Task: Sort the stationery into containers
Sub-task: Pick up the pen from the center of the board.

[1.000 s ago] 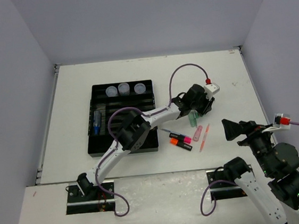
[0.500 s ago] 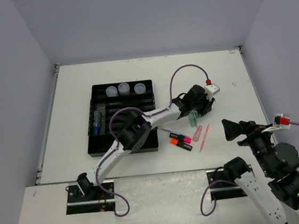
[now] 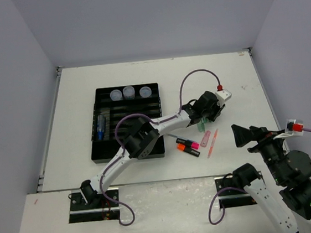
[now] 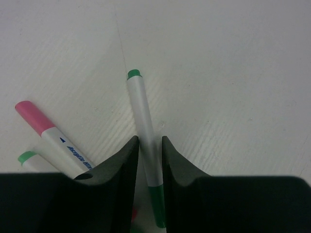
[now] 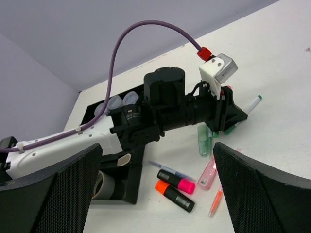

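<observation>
I have the left gripper [image 4: 150,141] closing on the green pen [image 4: 138,102], which lies flat on the table [image 4: 233,73], well right of the tray [image 3: 95,150]. A pink marker [image 4: 41,127] crowds my left finger. The right gripper [image 5: 156,187] has its jaws wide apart.

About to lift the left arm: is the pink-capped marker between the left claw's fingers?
No, the left claw is closing on the green-tipped white pen, while the pink-capped marker lies on the table beside it.
</observation>
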Robot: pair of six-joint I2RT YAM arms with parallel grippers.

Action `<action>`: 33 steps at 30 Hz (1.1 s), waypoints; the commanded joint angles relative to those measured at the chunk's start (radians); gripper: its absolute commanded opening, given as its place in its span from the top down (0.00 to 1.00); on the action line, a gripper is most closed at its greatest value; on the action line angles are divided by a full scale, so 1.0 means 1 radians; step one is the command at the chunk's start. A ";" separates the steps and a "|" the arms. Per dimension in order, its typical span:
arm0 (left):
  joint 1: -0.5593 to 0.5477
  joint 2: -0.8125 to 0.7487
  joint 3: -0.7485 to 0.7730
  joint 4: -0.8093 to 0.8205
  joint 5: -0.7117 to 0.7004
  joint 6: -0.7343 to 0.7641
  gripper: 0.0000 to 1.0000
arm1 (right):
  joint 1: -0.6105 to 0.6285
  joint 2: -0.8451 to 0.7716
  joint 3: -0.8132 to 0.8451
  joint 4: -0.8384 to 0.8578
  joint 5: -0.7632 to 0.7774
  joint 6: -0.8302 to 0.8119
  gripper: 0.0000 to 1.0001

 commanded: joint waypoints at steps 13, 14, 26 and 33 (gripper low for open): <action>-0.060 -0.055 -0.028 -0.031 0.021 0.002 1.00 | 0.001 -0.028 -0.002 0.009 -0.004 -0.014 0.01; -0.061 -0.070 -0.030 -0.025 0.022 -0.002 1.00 | 0.002 -0.028 -0.002 0.010 -0.004 -0.014 0.01; -0.060 -0.280 -0.098 0.059 0.059 -0.053 1.00 | 0.002 -0.024 0.003 0.010 -0.007 -0.021 0.01; -0.038 -0.366 -0.138 -0.020 -0.173 -0.097 1.00 | 0.003 -0.034 0.009 0.017 -0.010 -0.039 0.01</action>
